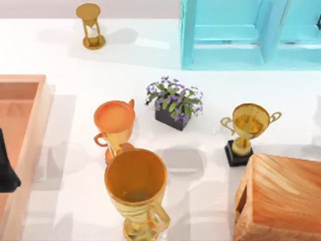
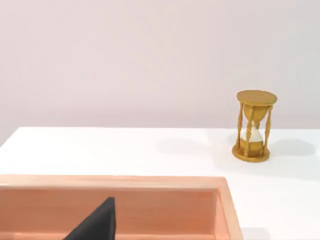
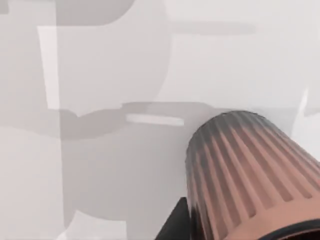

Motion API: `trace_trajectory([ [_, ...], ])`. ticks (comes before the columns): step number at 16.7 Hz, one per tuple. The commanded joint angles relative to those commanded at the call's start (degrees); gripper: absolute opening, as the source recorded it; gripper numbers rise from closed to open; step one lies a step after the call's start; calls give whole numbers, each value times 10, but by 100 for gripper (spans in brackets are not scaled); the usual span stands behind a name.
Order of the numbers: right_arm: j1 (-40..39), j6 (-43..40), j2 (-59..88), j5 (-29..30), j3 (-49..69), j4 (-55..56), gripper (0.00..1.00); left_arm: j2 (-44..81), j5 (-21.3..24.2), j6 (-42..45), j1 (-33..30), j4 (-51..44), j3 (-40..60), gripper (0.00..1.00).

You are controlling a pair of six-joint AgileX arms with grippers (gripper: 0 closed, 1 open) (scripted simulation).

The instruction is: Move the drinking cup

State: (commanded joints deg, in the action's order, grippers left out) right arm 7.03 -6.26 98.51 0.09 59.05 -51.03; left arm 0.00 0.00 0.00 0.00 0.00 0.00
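The drinking cup (image 1: 135, 188) is a pinkish-brown cup with a ribbed side. It is out of the top view. Its ribbed side (image 3: 250, 175) sits very close in the right wrist view, above the white table. A dark part of my right gripper (image 3: 175, 222) lies against that side. My left gripper (image 1: 6, 168) is parked over the wooden tray (image 1: 30, 85) at the far left, and its dark tip (image 2: 97, 222) hangs above the tray floor.
An orange handled cup (image 1: 114, 120) stands just behind a golden cup. A potted purple flower (image 1: 174, 103) sits mid-table and a gold trophy (image 1: 248, 128) to the right. A wooden box (image 1: 283, 198) fills the front right. An hourglass (image 1: 90, 25) and a blue cabinet (image 1: 251, 32) stand at the back.
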Motion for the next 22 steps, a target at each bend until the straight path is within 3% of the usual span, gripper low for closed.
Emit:
trace_trajectory([
  [11,325,-324,102,7,275,-149,0,0,0,0,0,0,0,100],
  [18,343,-342,103,8,289,-154,0,0,0,0,0,0,0,100],
  [22,343,-342,120,8,248,-97,0,0,0,0,0,0,0,100],
])
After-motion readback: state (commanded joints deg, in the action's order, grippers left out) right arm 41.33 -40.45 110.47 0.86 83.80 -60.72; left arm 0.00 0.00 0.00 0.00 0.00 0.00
